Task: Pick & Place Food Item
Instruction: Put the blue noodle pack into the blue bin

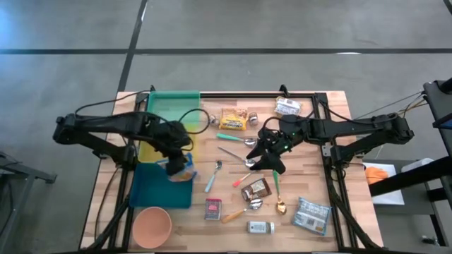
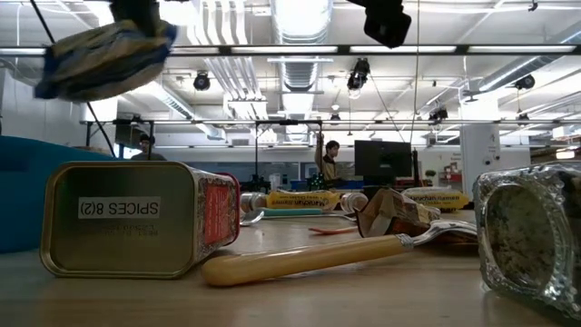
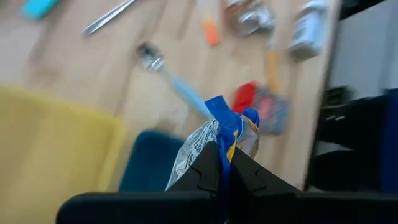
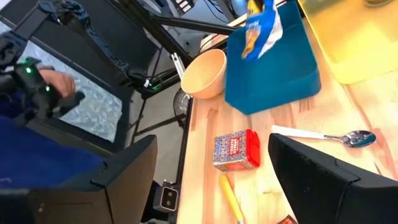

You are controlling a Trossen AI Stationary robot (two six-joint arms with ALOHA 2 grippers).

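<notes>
Above the blue bin [image 1: 159, 190], the left gripper [image 1: 176, 166] pinches the snack bag [image 1: 181, 171] hanging straight below its closed fingers, while the right gripper [image 1: 272, 159] waits agape, empty, farther off

The table [image 1: 311, 185] was pale, matt wood planks. The spice tin [image 2: 136, 230] was brushed metal, the snack bag [image 3: 214, 140] crinkled glossy foil, the blue bin [image 4: 283, 74] smooth matt plastic.

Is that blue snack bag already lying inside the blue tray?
No, the left gripper holds the blue snack bag in the air above the blue tray.
</notes>
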